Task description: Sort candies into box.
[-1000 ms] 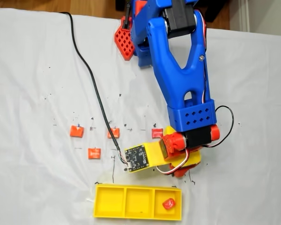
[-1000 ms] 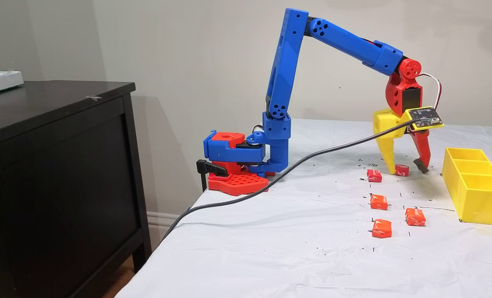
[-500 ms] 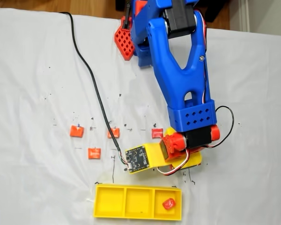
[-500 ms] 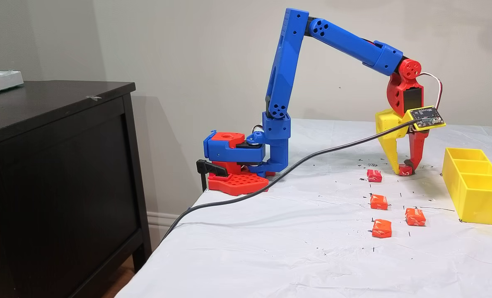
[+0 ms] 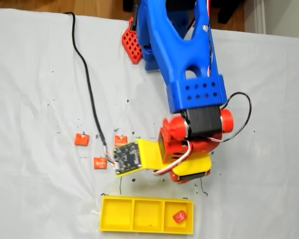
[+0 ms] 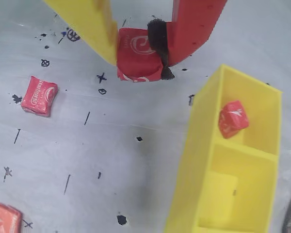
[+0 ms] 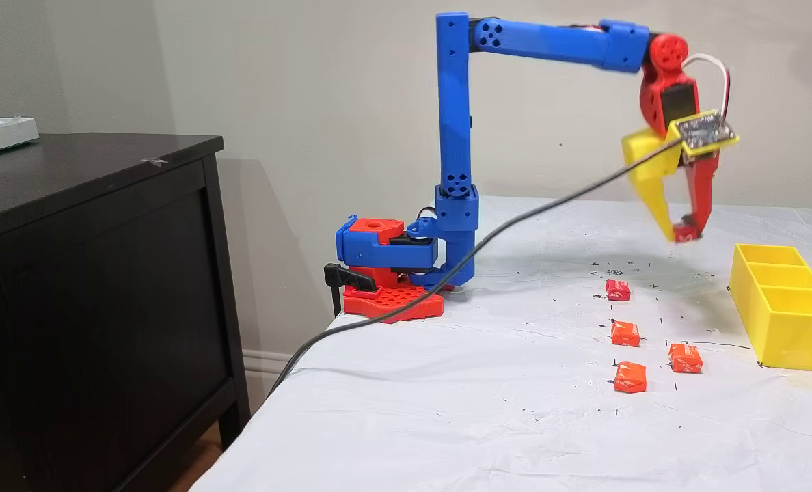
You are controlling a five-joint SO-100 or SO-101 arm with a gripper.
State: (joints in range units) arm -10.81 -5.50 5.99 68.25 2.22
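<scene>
A plain pale wall (image 7: 310, 82) backed the scene, and a dark cabinet (image 7: 91, 273) stood at the left in a fixed view, beside a table under a creased white cloth (image 7: 481, 410) speckled with small black ink marks. A black cable (image 7: 392, 301) ran up off the table's edge toward the wrist. The blue arm (image 7: 454, 123) rose from its red base (image 7: 389, 301) and reached out level to the right. Further right, four candies lay on the cloth: a red one (image 7: 618, 290) nearest the base and three orange ones (image 7: 625, 333) (image 7: 630, 377) (image 7: 685, 358) toward the front. Above them the gripper (image 7: 683, 234) hung clear of the cloth, its jaws pinched narrowly on a red candy (image 6: 138, 56). At the far right sat the box (image 7: 782, 321), with one red candy (image 6: 232, 118) lying in an end compartment in the wrist view.
</scene>
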